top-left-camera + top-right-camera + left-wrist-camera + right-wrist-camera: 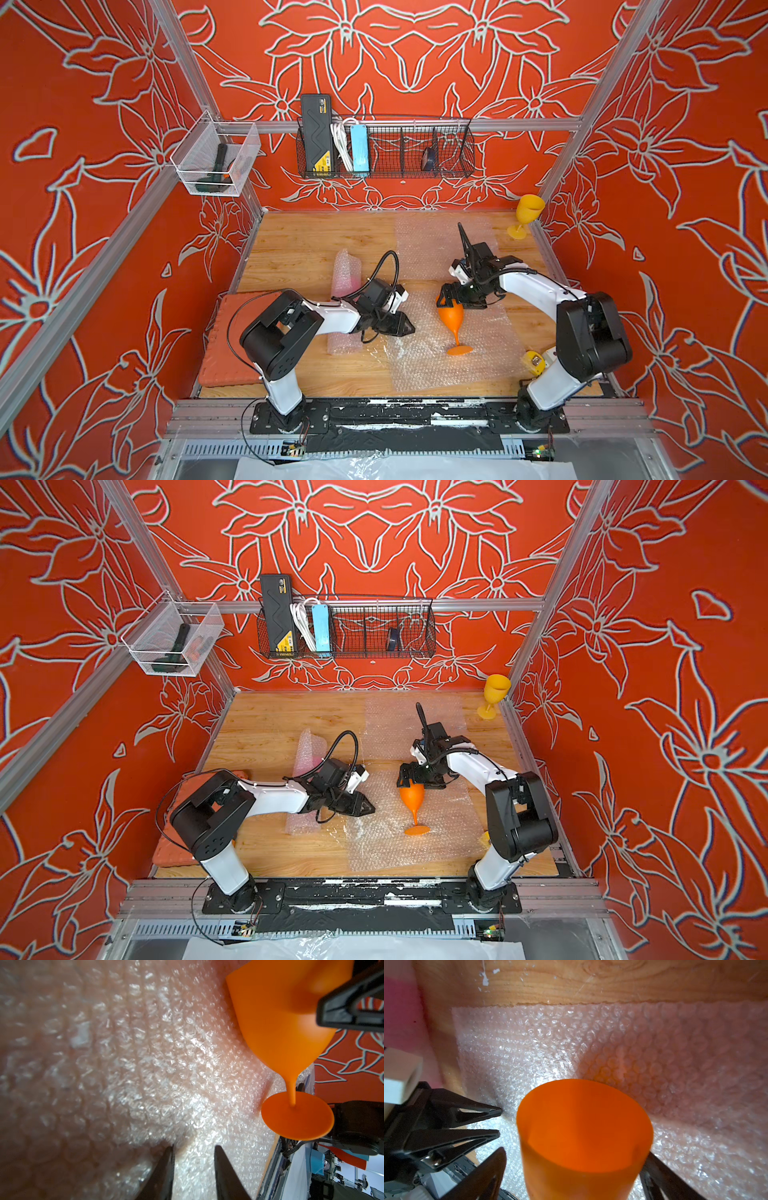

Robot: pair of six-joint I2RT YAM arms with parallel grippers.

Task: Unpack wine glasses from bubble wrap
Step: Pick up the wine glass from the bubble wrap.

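Orange goblet (451,318) is nearest, tilted on a flat bubble wrap sheet (478,365) toward the front of the table (316,245), foot pointing frontward. Right hand (449,301) is spread wide either side of its bowl, not clamped as far as I can see. Left hand (193,1146) sits just beside, only a bit open, tips down on the same sheet, nothing caught between them. Further back on the left is a rolled wrap (347,270) with pink showing through, then another flat sheet (428,241), and the yellow goblet (528,210) stands upright in the far right corner
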